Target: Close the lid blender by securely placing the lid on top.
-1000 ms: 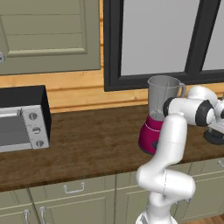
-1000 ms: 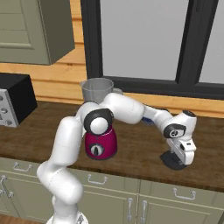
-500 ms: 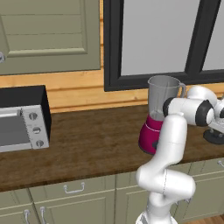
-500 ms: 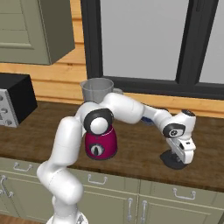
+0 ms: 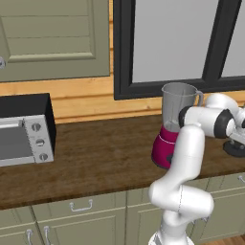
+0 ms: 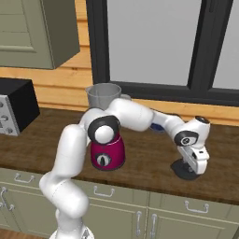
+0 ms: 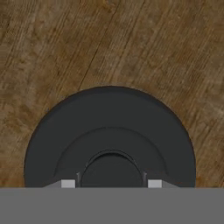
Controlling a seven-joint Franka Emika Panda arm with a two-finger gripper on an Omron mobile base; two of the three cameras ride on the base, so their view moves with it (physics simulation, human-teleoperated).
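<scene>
The lid (image 7: 109,127), a flat round dark cap with a raised knob in its middle, is just above the wooden counter to the right of the blender. My gripper (image 7: 111,183) points straight down over it, its fingertips (image 7: 68,183) pressed against both sides of the knob, shut on it. From the base, the lid (image 6: 183,169) hangs flat under the gripper (image 6: 192,167). The blender (image 6: 106,154) has a magenta base and an open clear jar (image 6: 102,95), partly behind my arm. In the left base view the lid (image 5: 235,150) sits at the right edge, past the blender (image 5: 165,146).
A black-and-silver toaster oven (image 5: 24,129) stands at the counter's far left. A dark-framed window (image 6: 154,88) runs along the wall behind the blender. Bare wooden counter (image 5: 95,158) lies between the oven and the blender. Cabinet drawers run below the counter's front edge.
The fingers have drawn in on the lid's knob. The arm and the lid have moved up slightly; the blender stays where it was.
</scene>
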